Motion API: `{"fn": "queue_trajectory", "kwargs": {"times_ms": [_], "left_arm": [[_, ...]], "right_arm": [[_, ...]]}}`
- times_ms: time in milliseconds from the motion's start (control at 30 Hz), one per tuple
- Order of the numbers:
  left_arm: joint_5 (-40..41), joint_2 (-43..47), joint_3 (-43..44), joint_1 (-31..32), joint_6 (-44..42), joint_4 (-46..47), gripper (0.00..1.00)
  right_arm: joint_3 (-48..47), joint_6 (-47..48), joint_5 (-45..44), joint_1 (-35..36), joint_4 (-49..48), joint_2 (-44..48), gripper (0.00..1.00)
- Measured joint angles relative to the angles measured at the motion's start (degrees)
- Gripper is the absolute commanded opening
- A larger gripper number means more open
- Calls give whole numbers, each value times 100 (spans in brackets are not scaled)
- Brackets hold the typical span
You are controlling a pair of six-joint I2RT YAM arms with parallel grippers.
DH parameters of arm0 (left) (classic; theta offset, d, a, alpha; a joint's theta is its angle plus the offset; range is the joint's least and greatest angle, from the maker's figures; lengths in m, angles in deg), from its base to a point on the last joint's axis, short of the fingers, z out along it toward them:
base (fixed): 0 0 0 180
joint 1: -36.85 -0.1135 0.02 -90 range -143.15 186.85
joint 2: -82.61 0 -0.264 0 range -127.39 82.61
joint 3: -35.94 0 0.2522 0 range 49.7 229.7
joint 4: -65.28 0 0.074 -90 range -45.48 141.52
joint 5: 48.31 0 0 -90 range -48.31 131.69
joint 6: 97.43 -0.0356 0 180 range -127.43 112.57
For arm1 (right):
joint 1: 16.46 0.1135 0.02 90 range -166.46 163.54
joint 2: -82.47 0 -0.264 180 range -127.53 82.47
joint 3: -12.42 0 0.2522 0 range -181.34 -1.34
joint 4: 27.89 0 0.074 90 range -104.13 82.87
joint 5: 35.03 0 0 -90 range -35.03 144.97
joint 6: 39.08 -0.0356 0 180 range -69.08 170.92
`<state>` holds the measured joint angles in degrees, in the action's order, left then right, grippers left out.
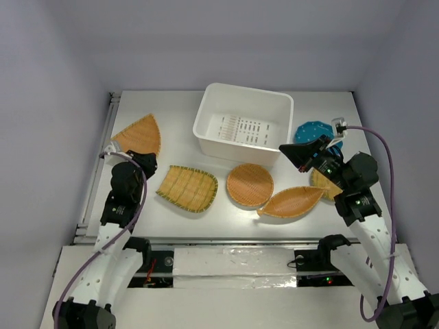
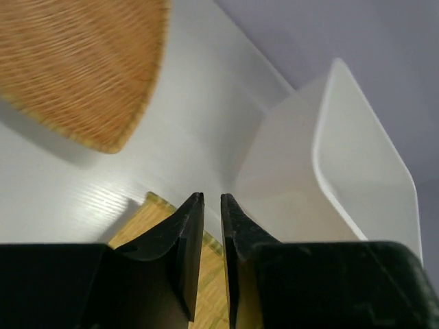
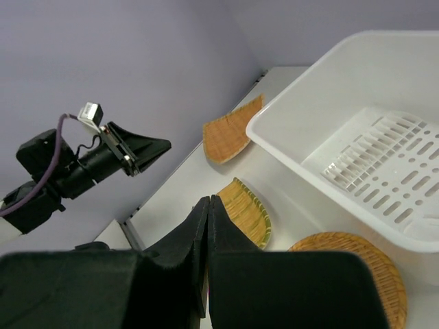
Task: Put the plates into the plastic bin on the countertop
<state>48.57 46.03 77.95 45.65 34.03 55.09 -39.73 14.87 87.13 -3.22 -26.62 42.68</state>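
Observation:
The white plastic bin (image 1: 207,122) stands empty at the back middle of the countertop (image 1: 182,137). On the counter lie the fan plate (image 1: 140,133), the rounded square plate (image 1: 187,187), a round plate (image 1: 250,184), the leaf plate (image 1: 291,201) and the teal dotted plate (image 1: 312,130). A pale yellow plate (image 1: 321,182) is mostly hidden under my right arm. My left gripper (image 1: 149,164) hovers between the fan and square plates, shut to a narrow slit and empty (image 2: 212,197). My right gripper (image 1: 284,148) is shut and empty beside the bin's right front corner (image 3: 208,199).
A metal rail (image 1: 96,171) runs along the counter's left edge. Grey walls enclose the back and sides. In the right wrist view the bin's slotted bottom (image 3: 384,164) is bare, and the left arm (image 3: 82,164) shows at the far left.

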Motion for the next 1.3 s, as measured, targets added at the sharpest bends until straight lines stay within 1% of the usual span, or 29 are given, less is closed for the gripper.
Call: {"fn": "queue_trajectory", "kwargs": {"times_ms": [33, 100, 133, 233, 267, 333, 367, 467, 633, 767, 900, 1100, 1200, 1267, 1300], "left_arm": [[79, -50, -111, -125, 85, 28, 31], [164, -212, -323, -420, 278, 111, 45], [142, -326, -450, -625, 372, 210, 57], [74, -695, -739, -1156, 629, 452, 68], [46, -835, -817, -1322, 702, 535, 69], [-61, -1088, -949, -1587, 844, 734, 69], [-105, -1196, -994, -1674, 898, 837, 70], [-264, -1617, -1058, -1832, 1086, 1224, 70], [-564, -2702, -1056, -1867, 1438, 2035, 69], [-841, -3460, -1056, -1867, 1700, 2496, 68], [-1008, -3967, -1036, -1867, 1886, 2955, 66], [-970, -4597, -807, -1867, 2063, 3547, 64], [-933, -4837, -688, -1867, 2149, 3755, 60], [-951, -5029, -610, -1867, 2249, 3875, 55], [-977, -5156, -562, -1867, 2306, 3950, 50]], "right_arm": [[0, 31, -11, 2, 0, 0, 0], [0, 74, -48, 2, 2, 7, 0], [7, 90, -66, 2, 0, 20, 0], [92, 125, -92, 2, -2, 90, 0], [107, 133, -92, 2, 0, 98, 4], [109, 138, -92, 2, -2, 96, 8], [109, 140, -92, 2, -2, 105, 15], [114, 140, -92, 2, -22, 127, 25], [181, 144, -81, 2, -127, 133, 26], [186, 144, -81, 2, -131, 162, 27], [186, 142, -81, 2, -179, 188, 27], [186, 138, -72, 44, -214, 181, 27], [188, 136, -66, 68, -225, 166, 27], [188, 136, -66, 72, -258, 127, 27], [188, 133, -66, 72, -267, 105, 27]]}}
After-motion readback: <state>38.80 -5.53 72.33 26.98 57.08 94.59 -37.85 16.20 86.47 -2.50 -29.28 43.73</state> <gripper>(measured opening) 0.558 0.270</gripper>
